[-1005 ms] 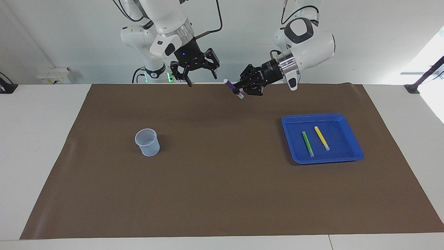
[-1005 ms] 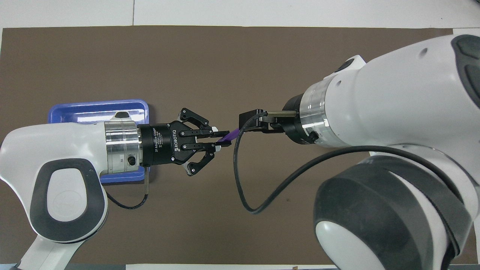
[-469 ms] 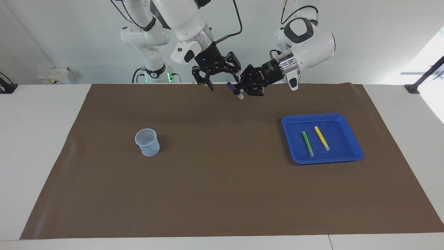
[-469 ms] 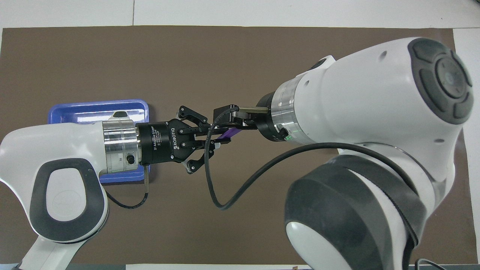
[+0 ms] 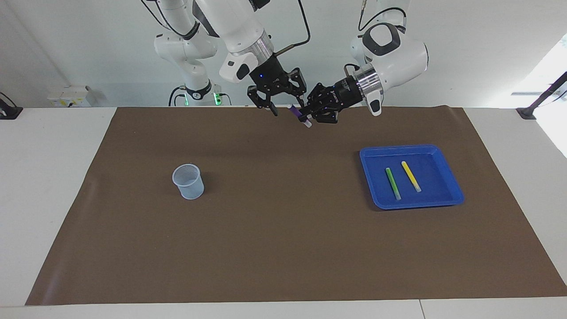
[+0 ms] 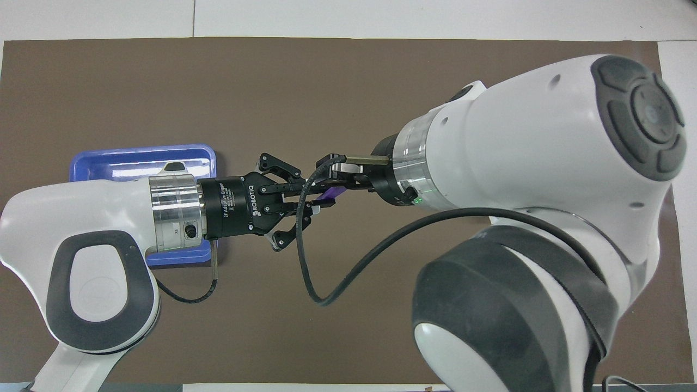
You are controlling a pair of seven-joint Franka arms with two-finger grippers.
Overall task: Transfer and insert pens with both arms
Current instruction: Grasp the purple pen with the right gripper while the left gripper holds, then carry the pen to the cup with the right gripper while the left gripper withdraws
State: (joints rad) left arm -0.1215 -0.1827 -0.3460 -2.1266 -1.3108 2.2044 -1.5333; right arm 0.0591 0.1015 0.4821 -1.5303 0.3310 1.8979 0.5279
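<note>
Lab: bare wall, matted table [image 5: 44, 199]

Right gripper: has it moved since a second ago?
Yes. In the facing view the right gripper has swung away from the cup's end toward the purple pen held by the left gripper.

Facing camera: high, set back from the desk [image 5: 283, 221], looking toward robots. Overhead camera: close above arms, looking steeply down. Both show blue tray [image 5: 447, 195].
</note>
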